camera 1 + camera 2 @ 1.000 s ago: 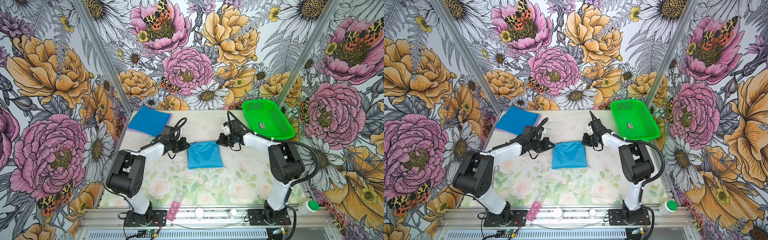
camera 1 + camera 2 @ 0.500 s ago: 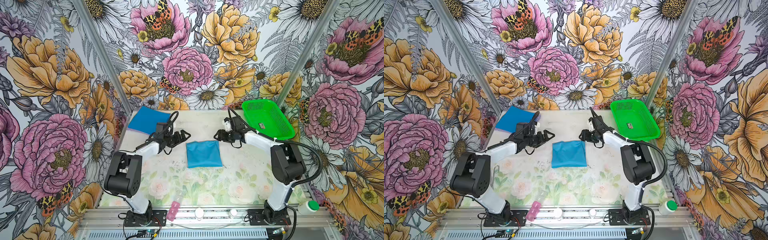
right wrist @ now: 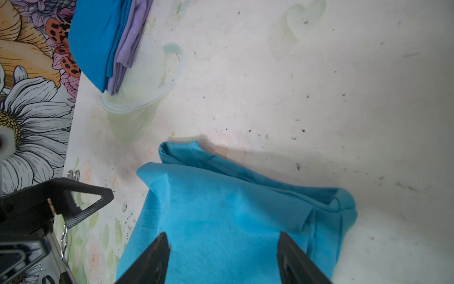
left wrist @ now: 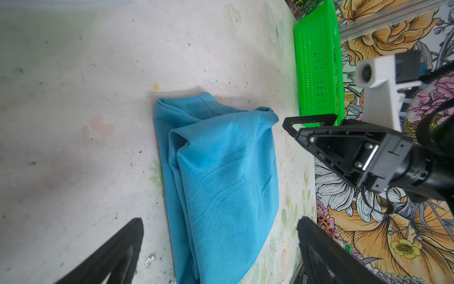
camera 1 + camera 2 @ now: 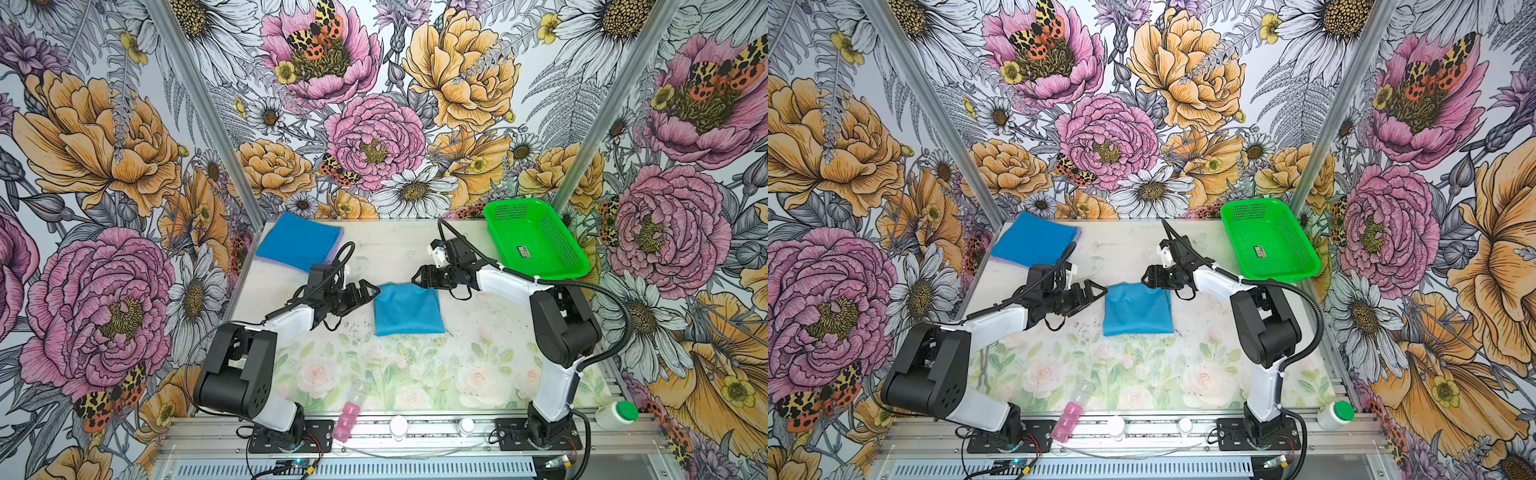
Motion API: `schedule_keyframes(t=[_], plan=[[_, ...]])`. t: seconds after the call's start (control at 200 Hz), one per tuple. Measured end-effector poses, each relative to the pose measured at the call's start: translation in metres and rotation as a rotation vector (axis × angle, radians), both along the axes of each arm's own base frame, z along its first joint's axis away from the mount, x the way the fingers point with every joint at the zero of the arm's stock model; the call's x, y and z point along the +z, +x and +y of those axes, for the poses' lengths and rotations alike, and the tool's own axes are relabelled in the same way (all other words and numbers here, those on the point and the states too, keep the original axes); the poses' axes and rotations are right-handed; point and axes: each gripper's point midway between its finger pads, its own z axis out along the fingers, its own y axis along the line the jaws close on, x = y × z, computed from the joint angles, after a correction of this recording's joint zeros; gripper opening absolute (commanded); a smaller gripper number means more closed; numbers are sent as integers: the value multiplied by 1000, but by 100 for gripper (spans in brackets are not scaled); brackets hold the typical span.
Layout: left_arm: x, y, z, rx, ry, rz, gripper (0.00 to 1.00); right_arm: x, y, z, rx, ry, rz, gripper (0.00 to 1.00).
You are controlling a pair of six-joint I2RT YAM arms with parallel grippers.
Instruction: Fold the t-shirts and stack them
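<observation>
A teal-blue t-shirt point(image 5: 407, 309) point(image 5: 1137, 309) lies folded in a rough square at the table's middle, its far edge a little rumpled point(image 4: 221, 177) point(image 3: 233, 221). At the back left sits a stack of folded t-shirts point(image 5: 297, 241) point(image 5: 1034, 239), deeper blue on top of lavender point(image 3: 98, 41). My left gripper point(image 5: 368, 293) point(image 5: 1094, 293) point(image 4: 219, 221) is open beside the teal shirt's far left corner and holds nothing. Over the shirt's far right corner my right gripper point(image 5: 417, 278) point(image 5: 1147, 280) point(image 3: 222, 235) is open, with no cloth pinched.
A green mesh basket point(image 5: 536, 239) point(image 5: 1271, 241) point(image 4: 319, 73) stands at the back right, close behind the right arm. On the front rail are a pink box point(image 5: 349, 419), small white caps and a white bottle with a green cap point(image 5: 615, 413).
Both grippers were shut at the teal shirt's far corners, then opened and let go. They drew back from it and have since settled close to those corners again. The shirt lies flatter.
</observation>
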Motion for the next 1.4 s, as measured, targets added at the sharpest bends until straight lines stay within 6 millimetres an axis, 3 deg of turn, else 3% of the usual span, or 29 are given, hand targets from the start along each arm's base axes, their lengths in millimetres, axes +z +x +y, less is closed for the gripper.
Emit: schedule_keyframes(t=[0.105, 0.34, 0.44, 0.555, 0.75, 1.006, 1.271, 1.396], plan=[[1, 1, 1, 3, -1, -5, 99, -13, 11, -7, -24, -19, 14, 57], [1, 2, 2, 6, -1, -7, 99, -29, 17, -15, -45, -50, 30, 45], [1, 3, 2, 8, -1, -6, 99, -28, 19, -15, -50, -55, 24, 34], [-1, 3, 2, 8, 0, -3, 99, -27, 20, -14, -44, -55, 18, 16], [-3, 3, 2, 8, 1, 4, 99, -27, 19, -14, -47, -53, 21, 0], [-6, 3, 2, 8, 2, 9, 99, -21, 17, -16, -58, -51, 15, 0], [-5, 4, 2, 8, 2, 8, 99, 12, 19, -30, -116, -52, -53, 0], [-5, 4, 2, 8, 2, 7, 99, 8, 24, -40, -161, -65, -48, 0]])
